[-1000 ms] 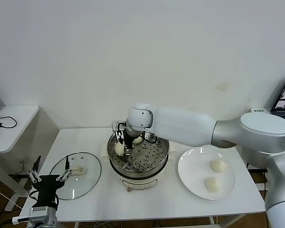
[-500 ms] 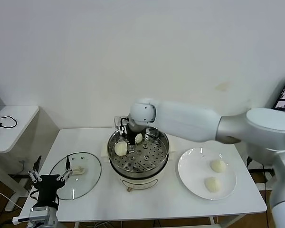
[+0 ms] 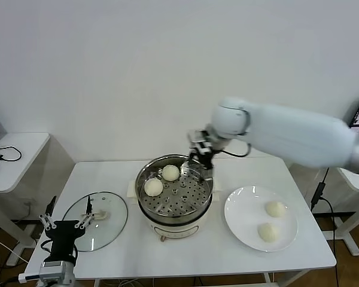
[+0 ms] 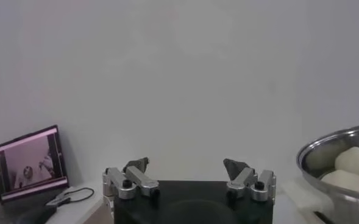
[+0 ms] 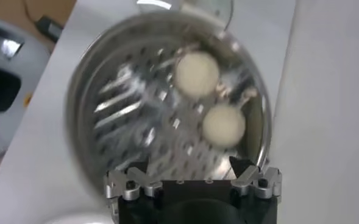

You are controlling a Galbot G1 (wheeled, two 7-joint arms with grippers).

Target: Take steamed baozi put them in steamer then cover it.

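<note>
Two baozi [image 3: 161, 180] sit in the steamer [image 3: 175, 197]; two more lie on the plate [image 3: 246, 218]. The right end effector [image 3: 201, 156] hangs open over the steamer's far rim (empty). The cover [image 3: 96, 212] rests on the worktop [image 3: 191, 251].

Shiny silver steel on the steamer [image 3: 175, 194], its tray dotted all over with a regular pattern of round holes, sitting on a cream-white base, and two pale cream baozi [image 3: 162, 180] glow against that metal. Over on the flat white plate [image 3: 245, 221], two more cream buns [image 3: 270, 219], nearly the same tone as the white table [image 3: 227, 257]. The cover [image 3: 96, 212] is clear glass ringed in a dark edge with a cream-white handle at its centre, and the left gripper [image 3: 64, 224] is black with silvery fingers.
</note>
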